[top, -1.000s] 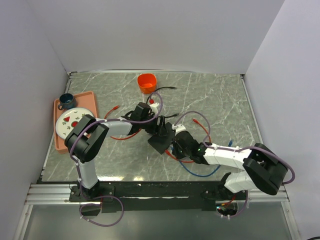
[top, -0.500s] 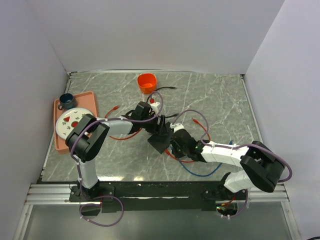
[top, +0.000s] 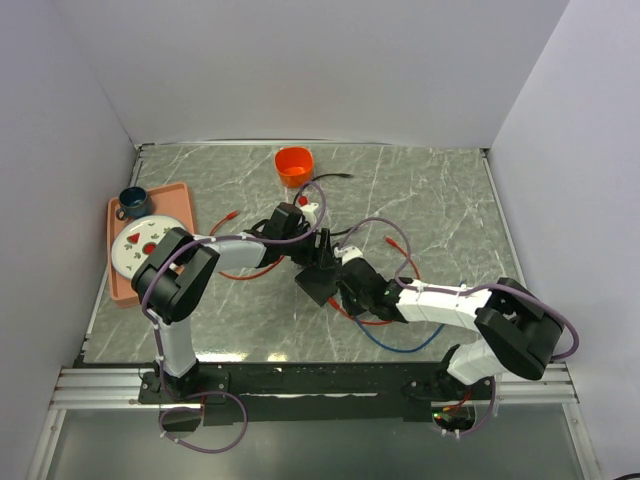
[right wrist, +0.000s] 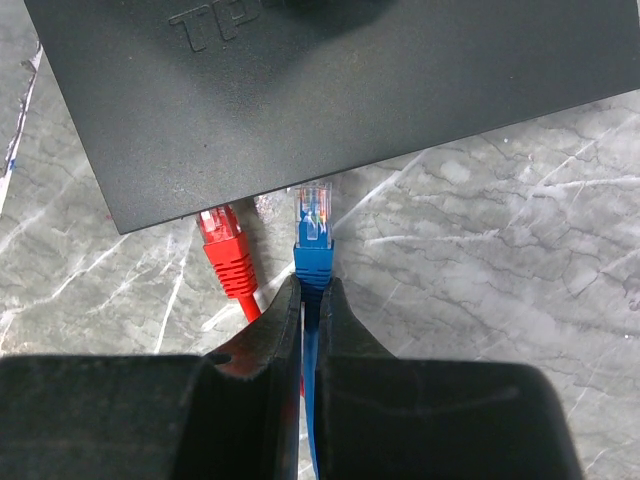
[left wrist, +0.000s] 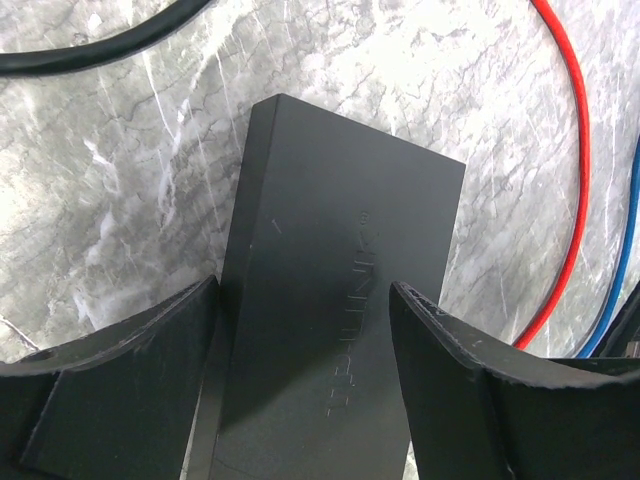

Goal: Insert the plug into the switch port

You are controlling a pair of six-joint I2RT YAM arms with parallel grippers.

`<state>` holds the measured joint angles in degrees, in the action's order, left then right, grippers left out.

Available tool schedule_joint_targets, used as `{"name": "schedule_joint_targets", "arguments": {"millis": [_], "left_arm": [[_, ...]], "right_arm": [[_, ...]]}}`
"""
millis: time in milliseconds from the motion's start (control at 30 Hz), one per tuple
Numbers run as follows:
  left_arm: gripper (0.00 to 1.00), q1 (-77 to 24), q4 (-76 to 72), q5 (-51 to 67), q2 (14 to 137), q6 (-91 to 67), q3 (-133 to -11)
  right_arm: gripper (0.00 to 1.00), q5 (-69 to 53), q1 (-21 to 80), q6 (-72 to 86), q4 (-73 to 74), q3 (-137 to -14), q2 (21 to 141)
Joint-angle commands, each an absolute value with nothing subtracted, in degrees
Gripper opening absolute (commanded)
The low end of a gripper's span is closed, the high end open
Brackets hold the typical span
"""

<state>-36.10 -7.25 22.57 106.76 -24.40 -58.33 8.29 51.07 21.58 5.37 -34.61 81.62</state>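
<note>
Left gripper (left wrist: 305,292) is open over the black TP-Link switch (left wrist: 340,200) mid-table, likely to steady it. Right gripper (right wrist: 310,290) pinches the blue plug (right wrist: 313,225) by its boot, tip at the switch's near-right edge, port hidden.

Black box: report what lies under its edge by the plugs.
A red plug has its tip tucked under the black box; the blue plug, pinched in the right gripper, just reaches that edge. The ports are hidden.
</note>
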Motion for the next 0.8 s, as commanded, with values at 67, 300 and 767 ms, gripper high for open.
{"name": "schedule_joint_targets", "arguments": {"millis": [67,300,767], "left_arm": [[0.75,-36.30,-7.65,23.64,107.58,-27.07,-59.41],[0.76,-35.69,-7.38,23.03,108.19,-28.04,-59.94],[0.76,-35.25,-5.63,24.17,109.86,-26.46,-62.58]], "right_arm": [[0.00,8.88,52.29,22.06,6.24,-34.89,84.11],[0.00,9.49,53.44,21.62,7.82,-35.33,82.97],[0.00,7.38,54.23,20.13,9.84,-37.88,84.64]]}}
